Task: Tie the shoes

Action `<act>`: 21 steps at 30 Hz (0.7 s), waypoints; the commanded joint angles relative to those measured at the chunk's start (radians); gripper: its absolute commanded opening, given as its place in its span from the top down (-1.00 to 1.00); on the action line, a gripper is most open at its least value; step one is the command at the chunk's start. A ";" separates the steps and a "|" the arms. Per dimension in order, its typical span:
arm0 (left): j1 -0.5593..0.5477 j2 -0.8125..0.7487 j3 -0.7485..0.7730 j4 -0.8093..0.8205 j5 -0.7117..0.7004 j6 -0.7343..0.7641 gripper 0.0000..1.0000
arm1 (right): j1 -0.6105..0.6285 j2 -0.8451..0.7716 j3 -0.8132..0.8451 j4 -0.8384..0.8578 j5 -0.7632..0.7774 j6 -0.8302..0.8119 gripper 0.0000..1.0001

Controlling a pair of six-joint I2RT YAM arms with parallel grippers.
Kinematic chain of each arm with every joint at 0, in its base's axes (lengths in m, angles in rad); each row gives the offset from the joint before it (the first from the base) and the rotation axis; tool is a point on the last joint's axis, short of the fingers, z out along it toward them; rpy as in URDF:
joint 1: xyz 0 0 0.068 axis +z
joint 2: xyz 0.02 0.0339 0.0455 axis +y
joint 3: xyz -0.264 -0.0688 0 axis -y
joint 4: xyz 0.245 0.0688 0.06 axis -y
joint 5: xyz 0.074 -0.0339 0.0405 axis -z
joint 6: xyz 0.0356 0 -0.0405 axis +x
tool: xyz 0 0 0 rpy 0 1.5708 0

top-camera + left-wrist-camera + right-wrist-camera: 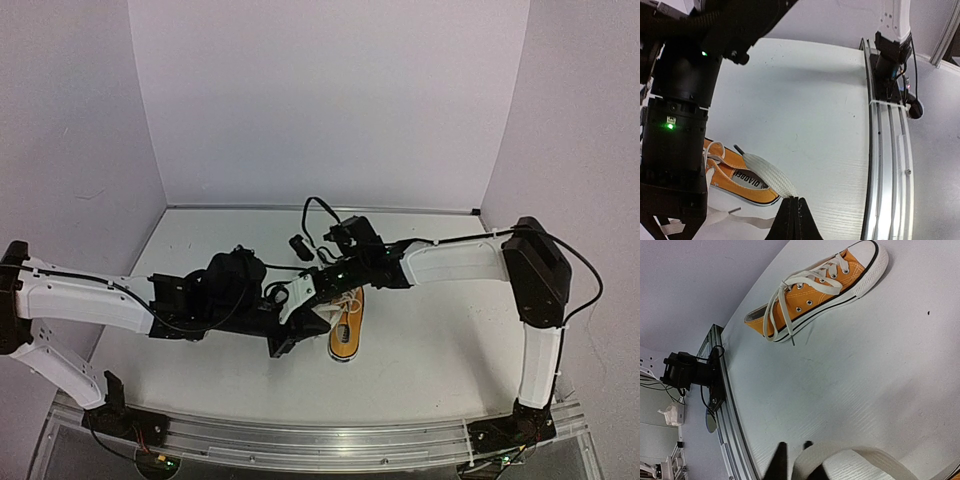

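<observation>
Left wrist view has the left claw (795, 207) clenched on a white lace (767, 175) drawn up from the orange shoe (747, 182), which lies midway on the desk (805, 110), nearer its near edge. I'd hold that tension while the right claw (794, 457), tips slightly parted beside a lace loop (855, 460), takes hold. The right arm (680, 125) crowds over the eyelets; the other shoe (825, 287) lies apart, laces tied in a bow.

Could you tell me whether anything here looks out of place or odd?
Only the laces. The free shoe has a lace tied in a bow, with a loop and an end drooping over its side to the table. The other shoe has a pinched lace in the left gripper. Nothing looks damaged.
</observation>
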State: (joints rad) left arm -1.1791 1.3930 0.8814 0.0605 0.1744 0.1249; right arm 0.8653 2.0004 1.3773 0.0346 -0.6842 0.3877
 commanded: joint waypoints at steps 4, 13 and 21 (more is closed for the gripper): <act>-0.015 0.020 0.014 -0.069 -0.080 0.125 1.00 | -0.042 -0.119 -0.022 0.047 -0.032 0.023 0.14; -0.031 0.080 0.037 -0.142 -0.104 0.187 1.00 | -0.136 -0.221 -0.056 0.045 -0.083 0.048 0.02; -0.057 0.125 0.050 -0.132 -0.100 0.196 1.00 | -0.064 -0.059 0.127 0.051 -0.117 0.067 0.85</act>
State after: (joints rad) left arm -1.2203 1.5141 0.8825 -0.0792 0.0764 0.2984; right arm 0.7291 1.8466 1.3790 0.0565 -0.7650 0.4462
